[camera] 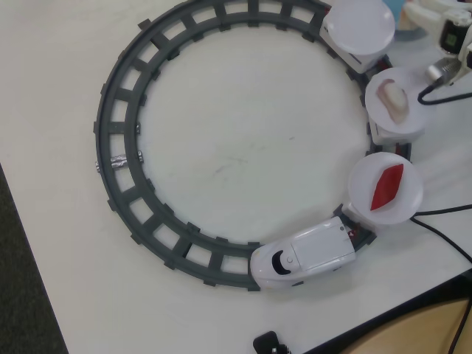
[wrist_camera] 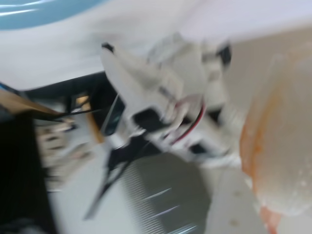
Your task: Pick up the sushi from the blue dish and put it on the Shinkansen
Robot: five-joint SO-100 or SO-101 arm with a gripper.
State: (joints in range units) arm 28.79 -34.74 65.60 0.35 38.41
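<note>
The sushi [camera: 392, 99] lies on the middle of three round white plates [camera: 399, 103] carried by the cars of the Shinkansen [camera: 310, 257], but another is still on its way to the bare plate, so the placing is not done. In the overhead view it sits a little toward the plate's left side, tilted, wholly inside the rim. The plate behind it [camera: 359, 26] is bare, and the plate nearer the locomotive holds a bright red pointed piece [camera: 387, 186]. The train stands on the right-hand arc of the dark grey circular track [camera: 122, 140], its nose with the black windshield at the bottom of the loop.

The arm [camera: 446, 33] shows only in the top right corner of the overhead view, just beside the sushi's plate but not over it. The pincer itself shows at the top right edge, by the blue dish. The wrist view is badly smeared by motion: white and black mechanism fills the middle, a large pale, orange-tinged blur [wrist_camera: 278, 146] sits at the right, and a sliver of the blue dish [wrist_camera: 44, 10] shows at the top left. The pincer grips the other sushi.

The risk from here is a knock. The arm and its black cable [camera: 442, 92] pass close to the loaded plate, and a careless swing could tip the sushi onto the surface [camera: 236, 147] or nudge the car off the rails.
</note>
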